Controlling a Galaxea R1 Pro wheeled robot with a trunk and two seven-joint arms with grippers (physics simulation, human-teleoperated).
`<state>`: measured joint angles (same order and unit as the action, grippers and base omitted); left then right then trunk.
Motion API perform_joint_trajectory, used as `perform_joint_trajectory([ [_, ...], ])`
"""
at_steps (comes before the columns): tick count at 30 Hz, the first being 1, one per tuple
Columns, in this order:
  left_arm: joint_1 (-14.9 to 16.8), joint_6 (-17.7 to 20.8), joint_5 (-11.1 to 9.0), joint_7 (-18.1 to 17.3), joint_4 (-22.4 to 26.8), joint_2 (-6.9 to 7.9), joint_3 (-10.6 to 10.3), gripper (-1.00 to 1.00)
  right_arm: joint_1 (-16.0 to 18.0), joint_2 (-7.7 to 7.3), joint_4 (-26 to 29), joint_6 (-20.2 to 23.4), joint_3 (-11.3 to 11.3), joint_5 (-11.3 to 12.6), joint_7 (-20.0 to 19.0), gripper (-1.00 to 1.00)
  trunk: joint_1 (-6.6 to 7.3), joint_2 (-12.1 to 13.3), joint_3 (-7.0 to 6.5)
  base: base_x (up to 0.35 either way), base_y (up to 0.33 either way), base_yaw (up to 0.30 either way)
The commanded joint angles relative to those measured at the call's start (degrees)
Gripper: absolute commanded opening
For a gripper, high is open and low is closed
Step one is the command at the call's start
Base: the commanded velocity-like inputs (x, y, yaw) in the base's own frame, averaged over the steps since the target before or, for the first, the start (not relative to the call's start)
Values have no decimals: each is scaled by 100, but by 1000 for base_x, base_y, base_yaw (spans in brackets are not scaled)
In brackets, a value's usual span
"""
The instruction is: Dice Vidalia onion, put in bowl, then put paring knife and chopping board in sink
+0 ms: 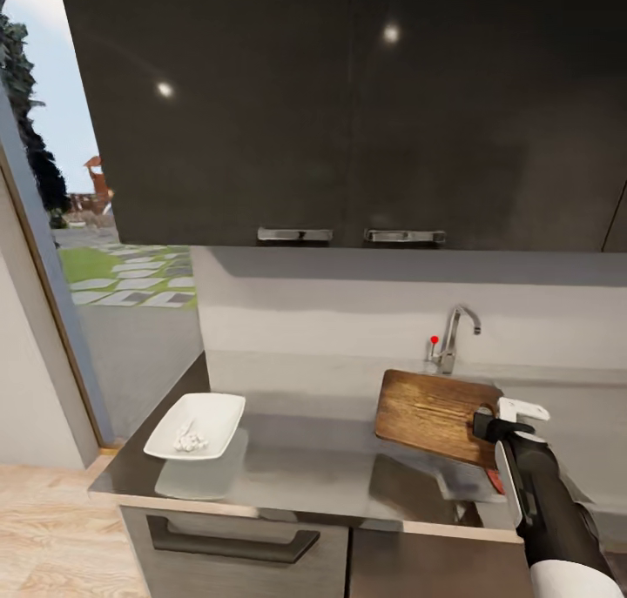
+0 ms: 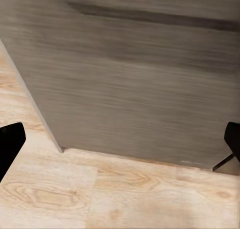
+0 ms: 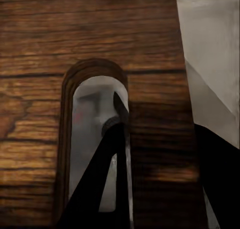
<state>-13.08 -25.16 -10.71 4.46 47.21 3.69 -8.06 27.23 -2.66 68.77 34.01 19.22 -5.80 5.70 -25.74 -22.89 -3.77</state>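
The countertop ran across the head view, and the sink lay toward 4 o'clock in that view, beneath the faucet. The board hung tilted only partly over the sink, its long axis running from 10 o'clock down to 4 o'clock, with the slot end nearest my right gripper. That gripper was clenched on the board's handle end: in the right wrist view one finger passed through the slot and the other lay outside the board's edge. The coming move, as I judged it, turned on shifting and turning the board rightward over the basin before lowering it. The bowl sat at 8 o'clock, well apart, with white onion pieces inside. A red sliver, probably the knife, showed in the sink below my right wrist. My left gripper faced a cabinet front and floor, released, fingertips wide apart.
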Motion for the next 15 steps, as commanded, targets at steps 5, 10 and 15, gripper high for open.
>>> perform_joint_trajectory([
  [5,-1,-15,-37,47,7,9,-38,100,1,93,-92,-177,15,-9,350,-100,-5,-3,0,268,-6,0],
  [10,-1,-15,-37,47,7,9,-38,100,1,85,-267,-214,389,392,905,-100,-5,-3,0,170,0,0],
  [15,-1,-15,-37,47,9,9,-38,100,1,-4,-469,-989,580,1798,2613,-100,-5,-3,0,13,0,0],
])
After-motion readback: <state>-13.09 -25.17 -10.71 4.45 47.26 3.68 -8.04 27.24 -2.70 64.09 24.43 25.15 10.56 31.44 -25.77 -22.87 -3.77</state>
